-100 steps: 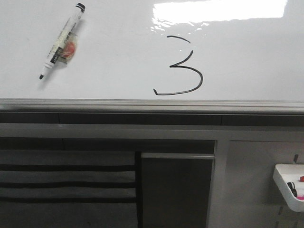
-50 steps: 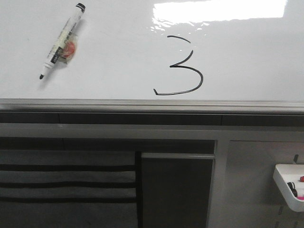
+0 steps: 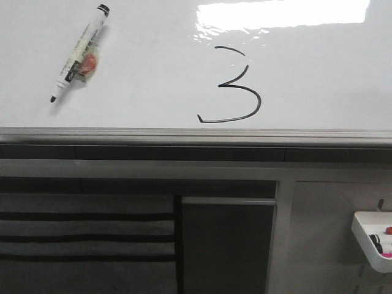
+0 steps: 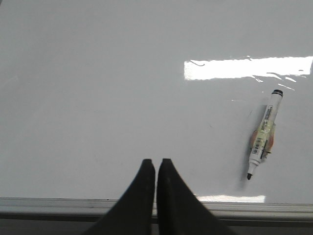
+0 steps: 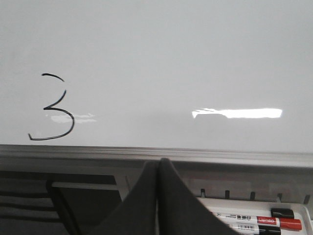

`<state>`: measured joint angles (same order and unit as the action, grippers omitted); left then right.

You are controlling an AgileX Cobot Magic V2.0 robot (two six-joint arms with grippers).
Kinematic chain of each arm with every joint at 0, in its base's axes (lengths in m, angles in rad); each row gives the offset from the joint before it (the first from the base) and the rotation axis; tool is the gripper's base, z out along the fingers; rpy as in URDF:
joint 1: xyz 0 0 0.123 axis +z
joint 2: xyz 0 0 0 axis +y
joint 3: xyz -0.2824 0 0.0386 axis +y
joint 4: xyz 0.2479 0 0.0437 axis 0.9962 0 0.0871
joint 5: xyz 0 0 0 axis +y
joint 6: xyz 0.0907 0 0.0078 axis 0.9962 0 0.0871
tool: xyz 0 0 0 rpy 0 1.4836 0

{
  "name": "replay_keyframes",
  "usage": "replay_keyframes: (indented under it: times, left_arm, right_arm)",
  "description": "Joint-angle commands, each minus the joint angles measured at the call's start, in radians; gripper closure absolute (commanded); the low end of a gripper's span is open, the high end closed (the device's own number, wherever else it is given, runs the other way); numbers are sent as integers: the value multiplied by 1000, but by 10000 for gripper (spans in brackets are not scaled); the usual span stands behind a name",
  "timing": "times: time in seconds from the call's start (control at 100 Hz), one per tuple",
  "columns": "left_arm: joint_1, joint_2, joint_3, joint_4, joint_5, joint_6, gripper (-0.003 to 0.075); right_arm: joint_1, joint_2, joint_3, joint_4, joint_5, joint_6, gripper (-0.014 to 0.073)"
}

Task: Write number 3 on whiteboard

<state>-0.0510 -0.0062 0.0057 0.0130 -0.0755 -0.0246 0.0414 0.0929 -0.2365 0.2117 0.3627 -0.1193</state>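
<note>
The glossy whiteboard (image 3: 153, 79) fills the upper part of the front view, with a grey metal edge strip along its near side. On it stands a thin black number 3 (image 3: 236, 86), seen too in the right wrist view as the number 3 (image 5: 55, 108). An uncapped marker (image 3: 79, 52) is fixed to the board at its left; in the left wrist view the marker (image 4: 263, 134) rests well away from my left gripper (image 4: 156, 161), which is shut and holds nothing. My right gripper (image 5: 159, 161) is shut and empty, back over the board's near edge. Neither gripper appears in the front view.
A small white tray (image 3: 372, 239) with markers hangs below the board at the right; red and black markers (image 5: 254, 223) lie in it. Below the whiteboard (image 5: 171, 58) runs a dark frame (image 3: 184, 153) with cabinet panels. Bright glare (image 3: 282, 13) marks the board's far side.
</note>
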Motion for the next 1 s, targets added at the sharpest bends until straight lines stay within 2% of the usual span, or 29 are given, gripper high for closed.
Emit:
replay_keyframes:
  times: [0.0,0.21,0.43,0.47,0.56,0.61,0.99]
  left_arm:
    - [3,-31,4,-1,-81,-9,738]
    - [3,-31,4,-1,-81,-9,738]
    - [3,-31,4,-1,-81,-9,738]
    - [3,-31,4,-1,-81,-9,738]
    - [3,-31,4,-1,-81,-9,738]
    - [3,-31,4,-1,-81,-9,738]
    - [3,-31,4,-1,-81,-9,738]
  right_arm:
    - [-27,-46,68,39,-174,0,668]
    - [-43,-121,238,116,-340,0,668]
    - [-43,-121,275,114,-376,0,668]
    - [-43,-121,275,67,-379,22,668]
    - [-43,-122,275,-165,-396,247,668]
    - [-43,-122,275,-212,-408,307,668]
    - [-43,-122,275,-218,-450,307,668]
